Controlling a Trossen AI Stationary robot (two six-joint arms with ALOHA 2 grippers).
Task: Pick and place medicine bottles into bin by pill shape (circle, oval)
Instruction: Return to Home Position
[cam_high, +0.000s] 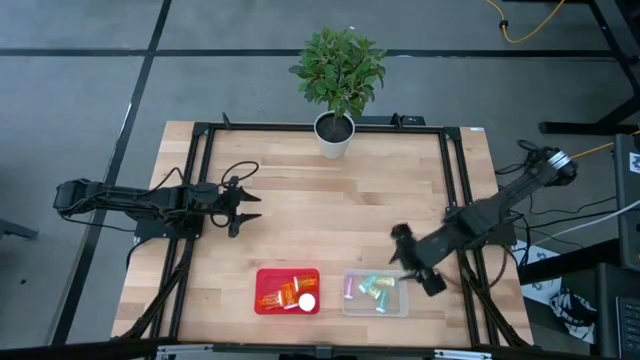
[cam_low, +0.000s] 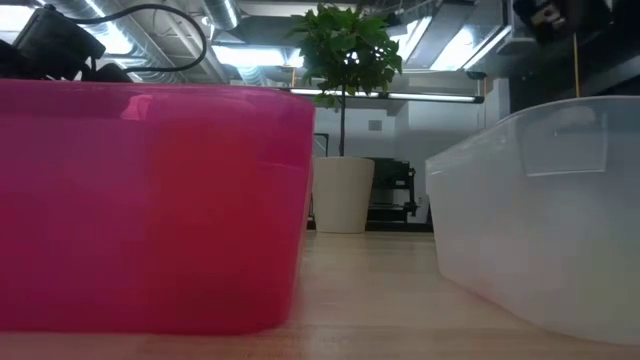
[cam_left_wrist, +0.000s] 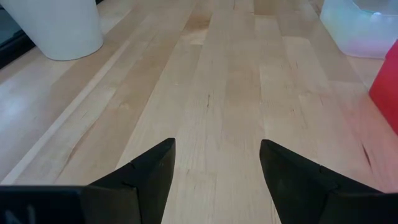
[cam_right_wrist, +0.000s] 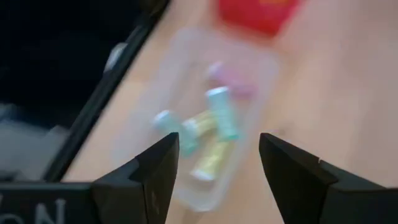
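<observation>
Several orange bottles with white caps (cam_high: 288, 295) lie in the red bin (cam_high: 263, 277) at the table's near edge. Several pastel bottles (cam_high: 376, 290) lie in the clear bin (cam_high: 404, 306) to its right; they also show in the right wrist view (cam_right_wrist: 214, 124). My right gripper (cam_high: 400, 243) is open and empty, above the table just beyond the clear bin's far right corner. My left gripper (cam_high: 250, 207) is open and empty over the table's left part.
A potted plant (cam_high: 337, 75) in a white pot stands at the table's far edge, middle. A black frame (cam_high: 320, 127) runs along the table's sides. Bare wood lies between the two arms. In the low view the red bin (cam_low: 150, 200) and the clear bin (cam_low: 540, 220) stand close.
</observation>
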